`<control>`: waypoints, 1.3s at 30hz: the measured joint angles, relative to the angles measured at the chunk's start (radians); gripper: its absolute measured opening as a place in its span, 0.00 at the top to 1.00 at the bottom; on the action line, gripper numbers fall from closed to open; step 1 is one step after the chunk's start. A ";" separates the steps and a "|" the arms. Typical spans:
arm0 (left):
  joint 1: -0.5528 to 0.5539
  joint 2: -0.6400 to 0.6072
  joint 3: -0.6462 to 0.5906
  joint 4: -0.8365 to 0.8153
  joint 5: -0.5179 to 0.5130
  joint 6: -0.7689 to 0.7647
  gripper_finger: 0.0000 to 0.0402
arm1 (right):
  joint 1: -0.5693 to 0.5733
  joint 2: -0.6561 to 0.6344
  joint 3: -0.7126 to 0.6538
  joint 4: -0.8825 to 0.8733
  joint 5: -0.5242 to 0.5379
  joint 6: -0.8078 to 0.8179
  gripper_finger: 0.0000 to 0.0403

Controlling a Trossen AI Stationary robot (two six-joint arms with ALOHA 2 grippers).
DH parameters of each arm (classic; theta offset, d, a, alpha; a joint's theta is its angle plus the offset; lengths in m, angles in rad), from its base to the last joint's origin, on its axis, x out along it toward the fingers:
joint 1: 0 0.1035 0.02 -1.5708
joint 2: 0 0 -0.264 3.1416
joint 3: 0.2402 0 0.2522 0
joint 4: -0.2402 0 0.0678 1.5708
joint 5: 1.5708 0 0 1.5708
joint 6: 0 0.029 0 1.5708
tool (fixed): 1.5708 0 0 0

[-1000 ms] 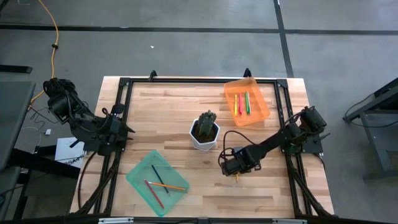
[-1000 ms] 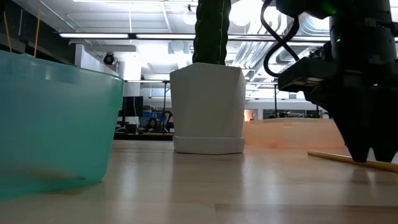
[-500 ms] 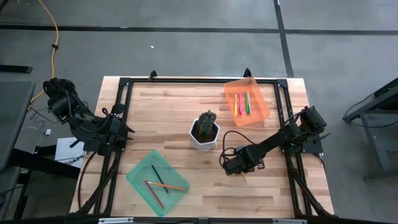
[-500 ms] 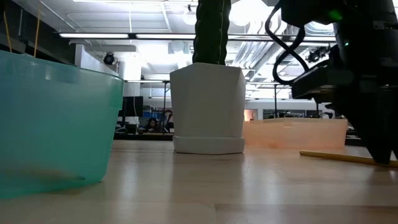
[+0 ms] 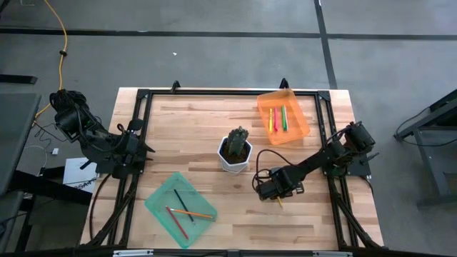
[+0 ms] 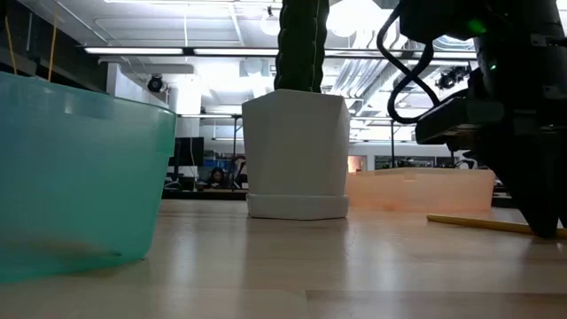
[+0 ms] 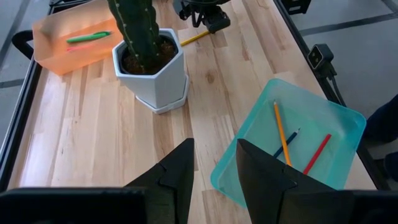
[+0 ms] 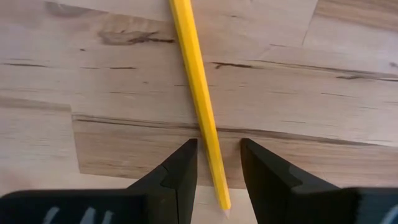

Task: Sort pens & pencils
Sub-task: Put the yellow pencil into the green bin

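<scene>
Over the last second I saw my right gripper [image 8: 214,162] swing the loose yellow pencil's near end to the right; in the last half of it almost nothing changed. In the right wrist view its fingers [image 8: 180,168] stood apart on either side of the pencil, straddling it without closing, and the pencil lay flat on the table [image 5: 214,121], to the right of the teal tray [image 5: 161,207] at the near edge and the cactus pot [image 5: 235,153]. Three pencils [image 7: 283,134] lay in the teal tray as before. Farther off, the pens [image 5: 277,118] rested unmoved in the orange tray [image 5: 300,128]. My left gripper [image 7: 214,168] waited at the table's left edge, fingers parted and empty.
</scene>
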 joint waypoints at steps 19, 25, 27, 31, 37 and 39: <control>0.000 0.000 0.000 0.000 0.003 -0.007 0.73 | 0.001 0.000 0.000 0.022 0.018 -0.021 0.94; 0.000 0.000 0.000 0.001 0.001 -0.003 0.73 | 0.002 0.003 0.021 0.055 0.046 -0.053 0.98; 0.000 0.000 0.000 0.002 0.000 0.001 0.73 | 0.001 0.002 0.045 0.056 0.063 -0.064 0.98; 0.000 -0.001 0.000 0.002 -0.001 0.001 0.73 | 0.001 0.002 0.111 0.053 0.123 -0.107 0.97; 0.000 -0.001 0.000 0.004 -0.003 0.000 0.73 | 0.001 0.002 0.228 0.049 0.180 -0.214 0.97; 0.000 -0.001 0.000 0.004 -0.007 -0.009 0.73 | 0.001 0.002 0.268 0.046 0.200 -0.249 0.97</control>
